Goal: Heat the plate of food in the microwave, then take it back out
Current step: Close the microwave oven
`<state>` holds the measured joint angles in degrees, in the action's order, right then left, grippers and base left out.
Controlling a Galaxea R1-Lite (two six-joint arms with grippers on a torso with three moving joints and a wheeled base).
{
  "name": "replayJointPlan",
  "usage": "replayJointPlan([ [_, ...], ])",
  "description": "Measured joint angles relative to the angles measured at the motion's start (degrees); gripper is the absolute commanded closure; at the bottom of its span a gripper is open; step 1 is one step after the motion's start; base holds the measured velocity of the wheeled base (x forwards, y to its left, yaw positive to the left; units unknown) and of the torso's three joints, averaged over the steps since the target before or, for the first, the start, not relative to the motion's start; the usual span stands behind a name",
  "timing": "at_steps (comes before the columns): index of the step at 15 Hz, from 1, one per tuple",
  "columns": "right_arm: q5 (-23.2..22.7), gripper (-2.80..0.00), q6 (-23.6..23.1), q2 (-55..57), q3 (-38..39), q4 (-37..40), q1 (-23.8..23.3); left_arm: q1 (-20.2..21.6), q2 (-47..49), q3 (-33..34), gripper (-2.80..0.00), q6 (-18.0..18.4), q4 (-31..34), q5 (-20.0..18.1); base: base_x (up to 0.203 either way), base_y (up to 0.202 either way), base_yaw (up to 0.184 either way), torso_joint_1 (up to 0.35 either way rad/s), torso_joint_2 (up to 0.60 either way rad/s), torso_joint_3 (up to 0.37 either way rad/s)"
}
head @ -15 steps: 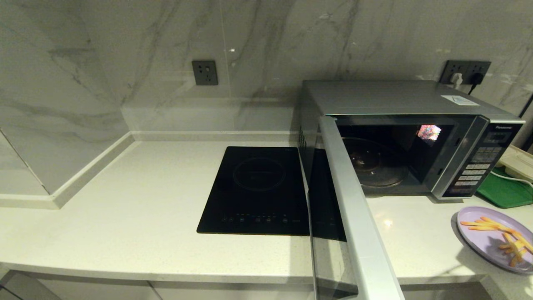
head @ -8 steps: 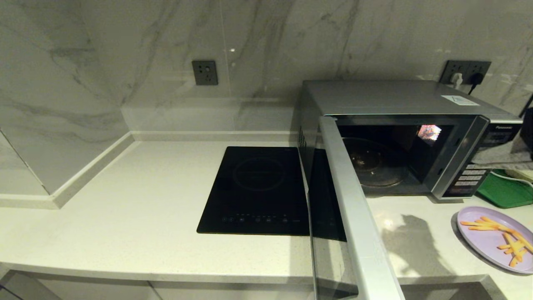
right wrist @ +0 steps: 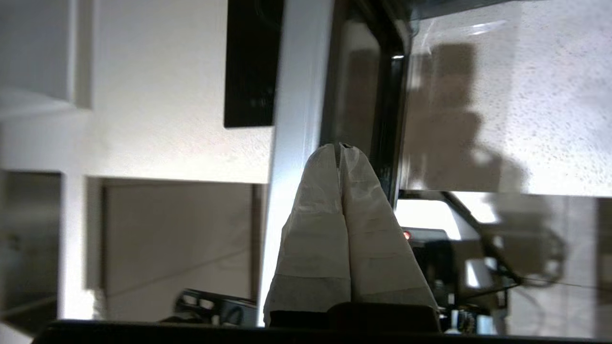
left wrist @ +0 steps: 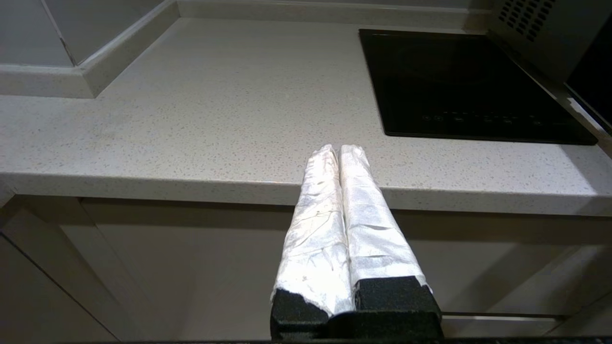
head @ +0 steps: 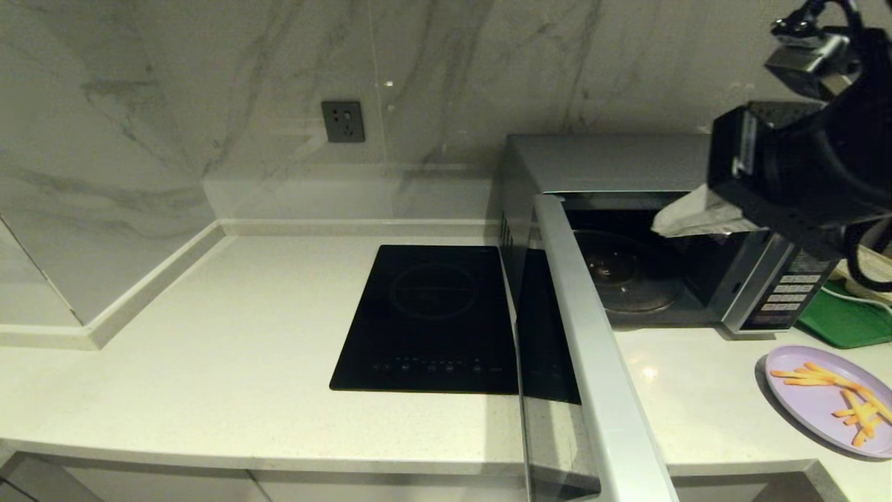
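The right gripper (head: pixel 669 222), its taped fingers pressed together on nothing, hangs high in front of the microwave (head: pixel 648 167), level with the top of the open cavity. The plate of food (head: pixel 829 399) sits on the counter (head: pixel 209 362) just in front of the microwave's button panel, below the gripper and toward the robot; the right arm is nearer. The left gripper (left wrist: pixel 339 155), clenched empty, is parked at the counter's front edge, well away from the microwave. Farther back, the microwave's door stands swung open.

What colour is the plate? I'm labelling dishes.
Pale lilac plate of food, clearest in the head view.
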<state>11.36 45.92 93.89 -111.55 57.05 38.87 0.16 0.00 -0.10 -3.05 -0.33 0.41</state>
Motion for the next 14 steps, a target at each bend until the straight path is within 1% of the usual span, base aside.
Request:
replayJointPlan([
  [1,1.5,0.00,-0.7,1.5,-0.8,0.1,2.5,0.0,0.0,0.0,0.00,0.0,0.0,0.0,0.000,0.000,0.000,0.000,0.00,0.000],
  [2,1.9,0.00,-1.6,2.6,-1.2,-0.2,4.5,0.0,0.0,0.0,0.00,0.0,0.0,0.0,0.000,0.000,0.000,0.000,0.00,0.000],
  [8,2.2,0.00,-2.1,6.9,-1.8,-1.5,12.6,0.0,0.0,0.0,0.00,0.0,0.0,0.0,0.000,0.000,0.000,0.000,0.00,0.000],
  [10,2.3,0.00,-2.1,8.1,-1.8,-1.4,13.6,0.0,0.0,0.0,0.00,0.0,0.0,0.0,0.000,0.000,0.000,0.000,0.00,0.000],
  [14,3.2,0.00,-1.5,9.4,-0.9,-0.4,14.0,0.0,0.0,0.0,0.00,0.0,0.0,0.0,0.000,0.000,0.000,0.000,0.00,0.000],
])
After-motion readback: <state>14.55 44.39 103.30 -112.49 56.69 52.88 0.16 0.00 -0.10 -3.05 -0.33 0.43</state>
